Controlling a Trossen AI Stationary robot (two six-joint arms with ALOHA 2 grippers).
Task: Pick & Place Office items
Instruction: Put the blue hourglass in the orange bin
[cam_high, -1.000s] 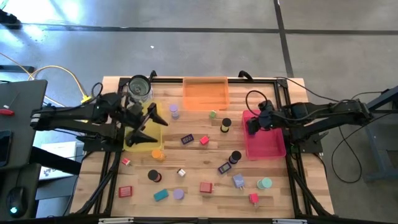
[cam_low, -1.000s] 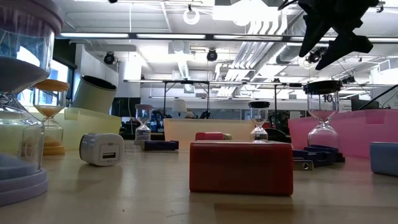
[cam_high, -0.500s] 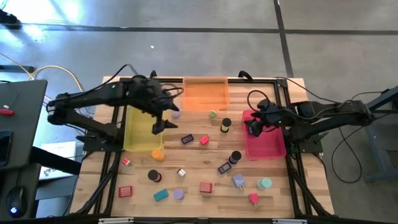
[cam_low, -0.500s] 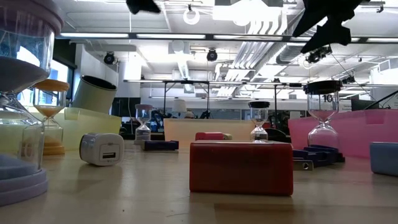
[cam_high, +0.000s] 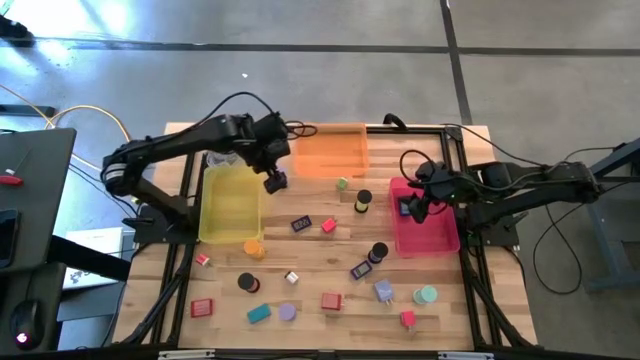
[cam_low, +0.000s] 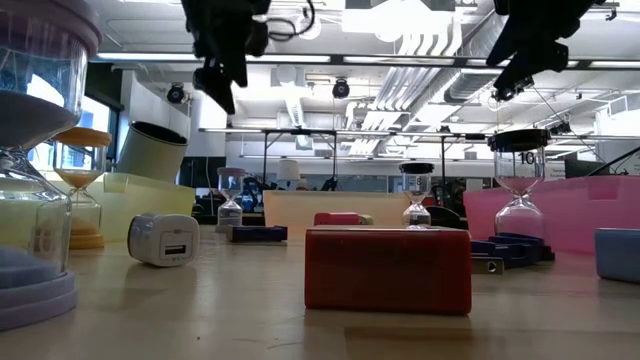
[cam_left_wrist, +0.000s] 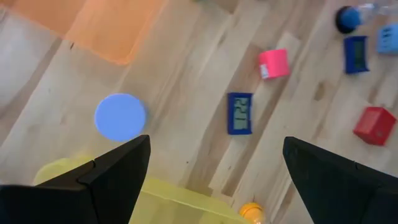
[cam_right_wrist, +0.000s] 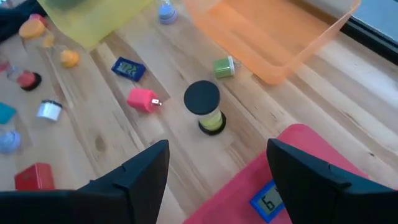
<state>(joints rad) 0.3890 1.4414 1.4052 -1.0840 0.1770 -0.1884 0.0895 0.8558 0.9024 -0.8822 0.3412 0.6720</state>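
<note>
Many small office items lie on the wooden table: a lavender disc (cam_left_wrist: 120, 116), a dark-blue block (cam_left_wrist: 240, 113), a pink block (cam_left_wrist: 273, 63), a red block (cam_left_wrist: 375, 124), a black-capped cylinder (cam_right_wrist: 203, 106) and a green piece (cam_right_wrist: 224, 66). My left gripper (cam_high: 272, 178) hangs open above the table between the yellow tray (cam_high: 230, 205) and the orange tray (cam_high: 330, 150), pointing steeply down with nothing between its fingers (cam_left_wrist: 112, 171). My right gripper (cam_high: 412, 205) stays open and empty above the pink tray (cam_high: 430, 235).
More blocks and cylinders are scattered across the table's near half, among them a red block (cam_high: 202, 308), a teal block (cam_high: 259, 314) and an orange cylinder (cam_high: 253, 248). A blue block (cam_right_wrist: 270, 199) lies in the pink tray. Black frame bars run along the table's edges.
My left gripper has swung from over the yellow tray toward the table's far right, to the gap beside the orange tray, and has tipped over to point steeply down. It stays open. My right gripper has rolled about its own axis while staying over the pink tray.
</note>
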